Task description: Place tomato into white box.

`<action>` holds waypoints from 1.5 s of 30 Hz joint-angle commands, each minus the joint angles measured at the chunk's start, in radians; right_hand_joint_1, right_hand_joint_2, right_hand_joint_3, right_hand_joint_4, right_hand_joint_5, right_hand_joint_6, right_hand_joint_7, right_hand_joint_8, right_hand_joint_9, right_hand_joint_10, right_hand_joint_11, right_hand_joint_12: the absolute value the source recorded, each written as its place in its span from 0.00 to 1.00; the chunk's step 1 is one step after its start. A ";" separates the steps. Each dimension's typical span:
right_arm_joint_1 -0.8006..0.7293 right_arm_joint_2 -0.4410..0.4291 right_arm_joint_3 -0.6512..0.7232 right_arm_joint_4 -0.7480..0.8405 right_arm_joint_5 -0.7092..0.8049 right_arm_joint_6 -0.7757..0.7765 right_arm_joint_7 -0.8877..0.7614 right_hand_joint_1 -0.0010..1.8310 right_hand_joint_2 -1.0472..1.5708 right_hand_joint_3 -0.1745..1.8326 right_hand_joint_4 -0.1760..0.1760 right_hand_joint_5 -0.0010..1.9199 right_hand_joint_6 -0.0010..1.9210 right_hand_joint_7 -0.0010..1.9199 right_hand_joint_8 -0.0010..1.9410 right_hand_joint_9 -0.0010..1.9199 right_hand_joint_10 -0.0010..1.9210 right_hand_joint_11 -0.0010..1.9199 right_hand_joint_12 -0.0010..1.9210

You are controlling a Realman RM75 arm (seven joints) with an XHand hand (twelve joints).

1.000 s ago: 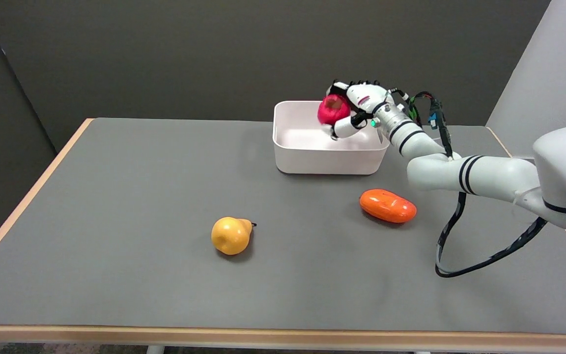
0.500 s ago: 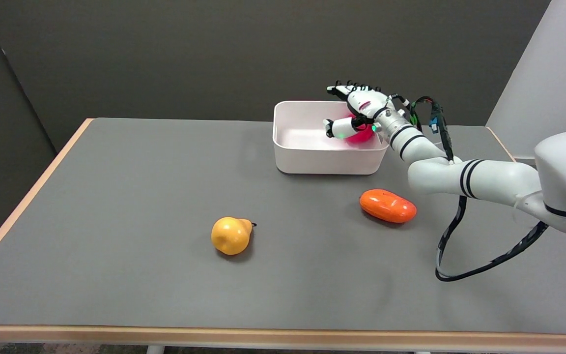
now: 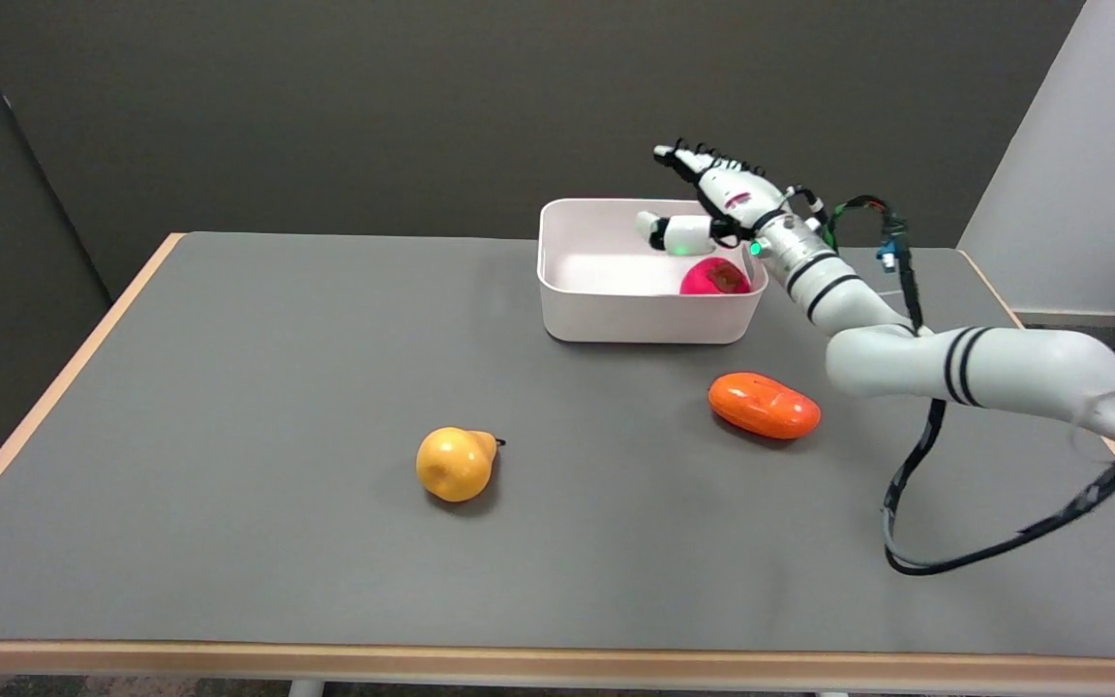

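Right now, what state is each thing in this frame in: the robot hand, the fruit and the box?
Right robot hand: open, holding nothing, raised over the box.
Red round tomato: released, resting inside the box at its right end.
White rectangular plastic box: upright, holding only the tomato.
Orange oblong fruit: lying on the table, untouched.
Yellow pear: lying on the table, untouched.
Grey table: carries the box and both loose fruits.
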 commanded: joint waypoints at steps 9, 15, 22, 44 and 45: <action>-0.217 0.427 0.074 -0.662 0.001 0.651 0.342 0.07 0.62 0.58 0.76 0.02 0.09 0.03 0.09 0.02 0.24 0.01 0.50; -0.295 0.483 0.074 -0.762 0.006 0.681 0.342 0.06 0.62 0.57 0.74 0.02 0.08 0.03 0.09 0.02 0.24 0.00 0.50; -0.369 0.506 0.085 -0.763 0.016 0.708 0.458 0.06 0.63 0.58 0.71 0.00 0.10 0.02 0.09 0.01 0.25 0.00 0.49; -0.518 0.534 0.209 -0.715 -0.003 0.763 0.522 0.10 0.64 0.59 0.70 0.00 0.09 0.02 0.08 0.01 0.25 0.00 0.46; -0.517 0.534 0.215 -0.711 -0.008 0.758 0.520 0.10 0.64 0.58 0.70 0.00 0.09 0.02 0.09 0.01 0.25 0.00 0.46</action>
